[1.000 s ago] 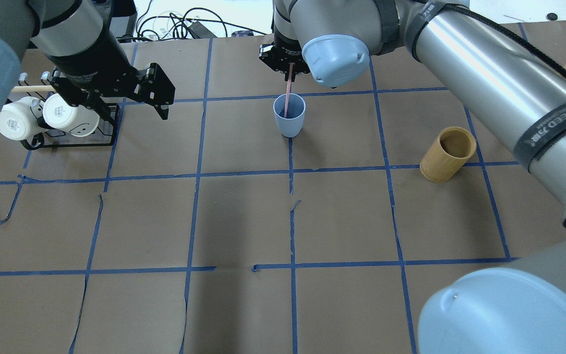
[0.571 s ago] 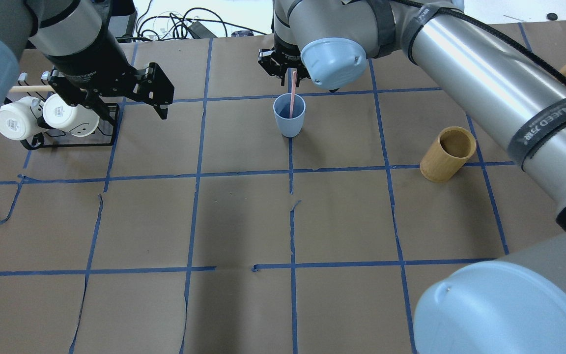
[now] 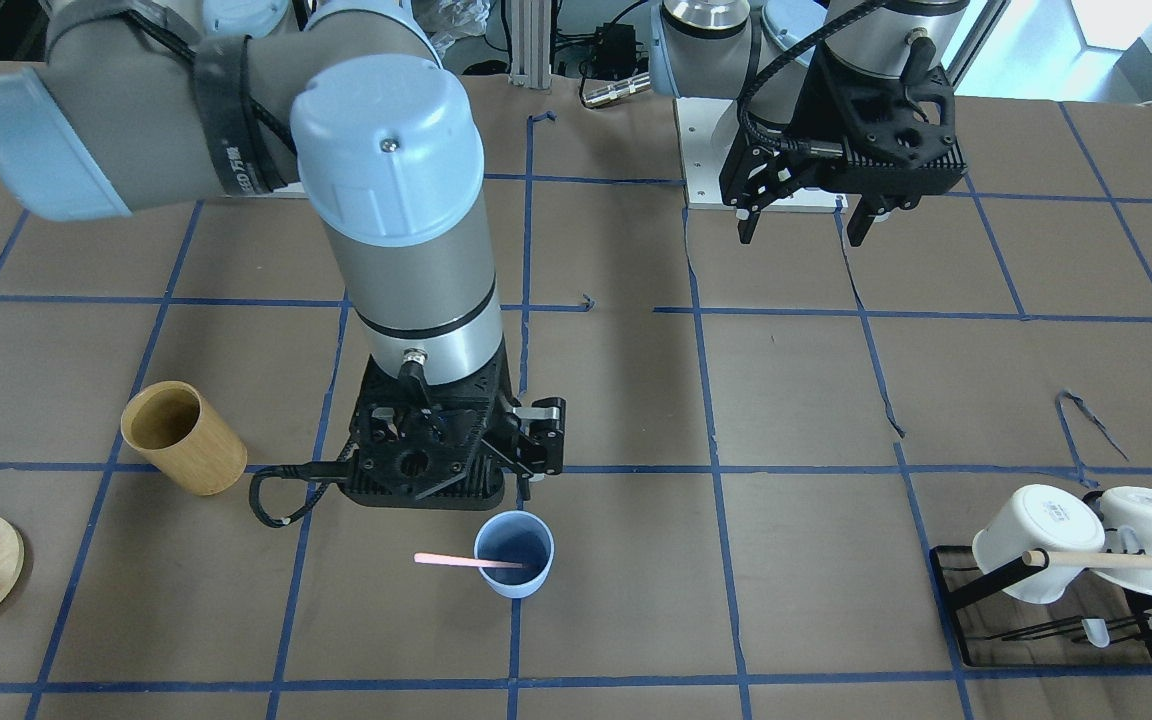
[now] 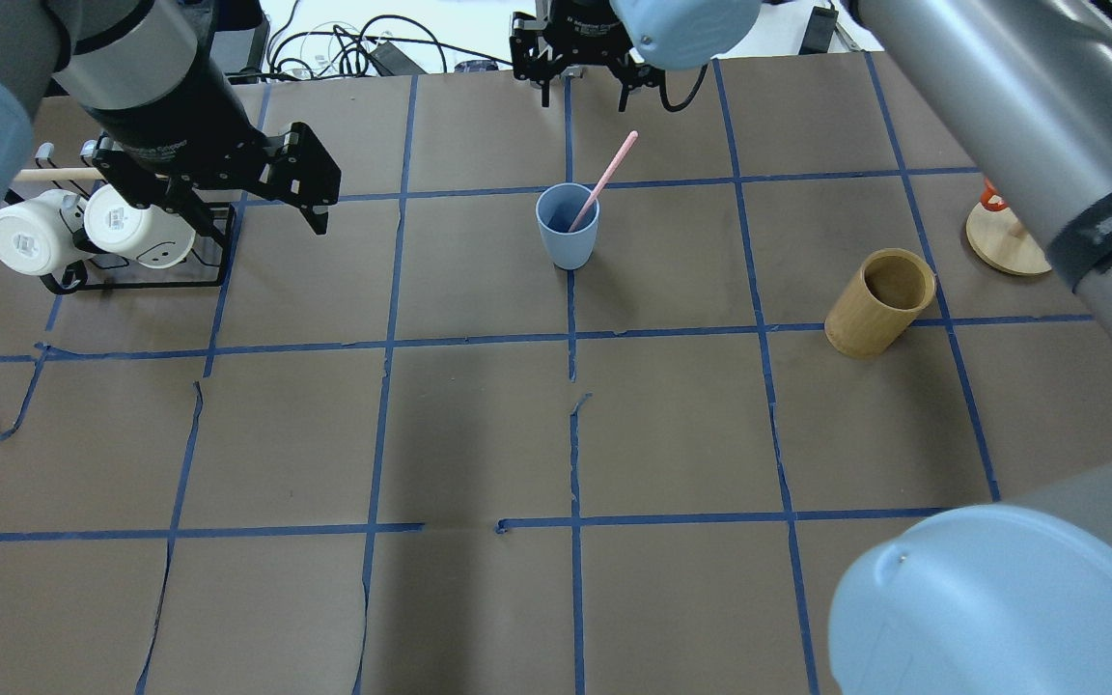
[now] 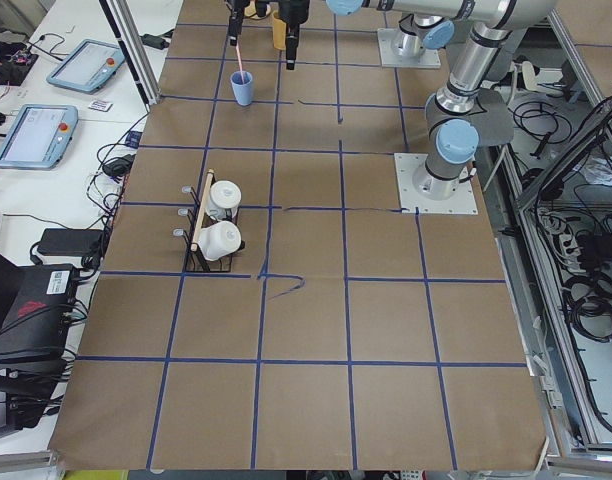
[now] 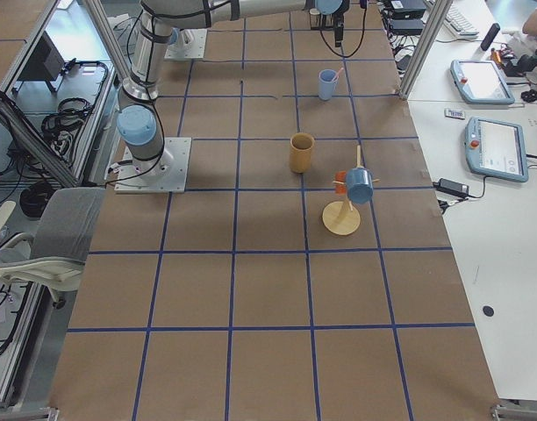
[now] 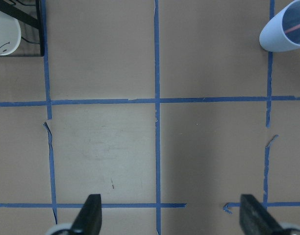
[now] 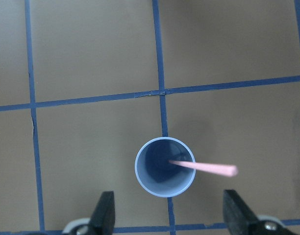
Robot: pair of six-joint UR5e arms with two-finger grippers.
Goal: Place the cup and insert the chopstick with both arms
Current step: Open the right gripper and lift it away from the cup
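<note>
The light blue cup (image 4: 568,232) stands upright on the brown table, also in the front view (image 3: 514,575) and right wrist view (image 8: 140,169). The pink chopstick (image 4: 606,179) stands in it, leaning on the rim with its upper end sticking out (image 3: 456,560) (image 8: 209,168). My right gripper (image 4: 585,95) is open and empty, above and just beyond the cup, its fingers (image 8: 105,213) on either side of the cup in the wrist view. My left gripper (image 4: 247,208) is open and empty, hovering far to the cup's left (image 3: 802,232). Its wrist view shows the cup (image 7: 283,30) in the top right corner.
A tan wooden cylinder (image 4: 879,301) stands to the right of the cup. A black rack with two white mugs and a wooden rod (image 4: 83,232) sits to the left of the cup. A round wooden stand (image 4: 1005,241) is at the far right.
My right gripper has let go of the chopstick, opened and moved up and away from the cup. The chopstick has tipped to lean on the rim. The left arm has not moved.
</note>
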